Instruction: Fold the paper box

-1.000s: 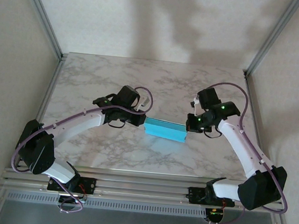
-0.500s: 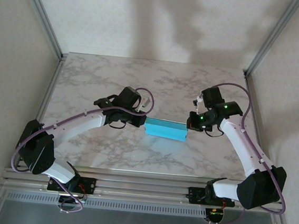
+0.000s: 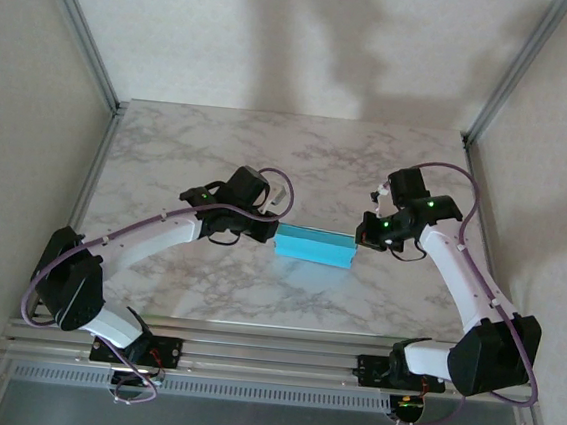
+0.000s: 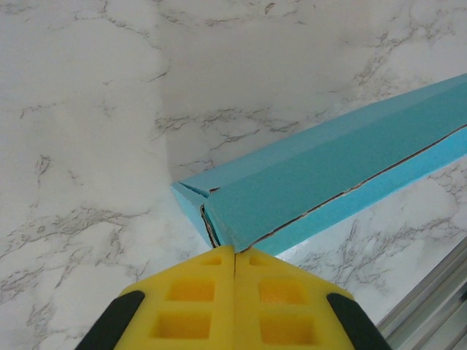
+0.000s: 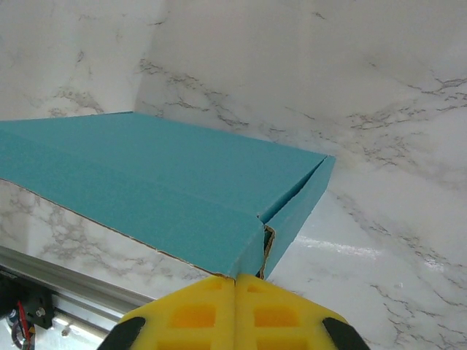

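The paper box [image 3: 312, 245] lies on the marble table as a long, flat turquoise shape, between the two arms. My left gripper [image 3: 271, 229] is shut, and its yellow tips press against the box's left end. In the left wrist view the box [image 4: 328, 171] runs away to the upper right from the gripper [image 4: 234, 251], and a brown-edged seam runs along it. My right gripper [image 3: 361, 242] is also shut, against the box's right end. In the right wrist view the gripper [image 5: 235, 278] touches a corner of the box [image 5: 146, 175], where an end flap gapes slightly.
The marble table [image 3: 220, 146] has bare room behind the box and on both sides. An aluminium rail [image 3: 270, 357] runs along the near edge, close to the box in both wrist views. Frame posts stand at the back corners.
The right wrist has shifted slightly to the right. The box and the left arm stay where they were. Both grippers remain shut.
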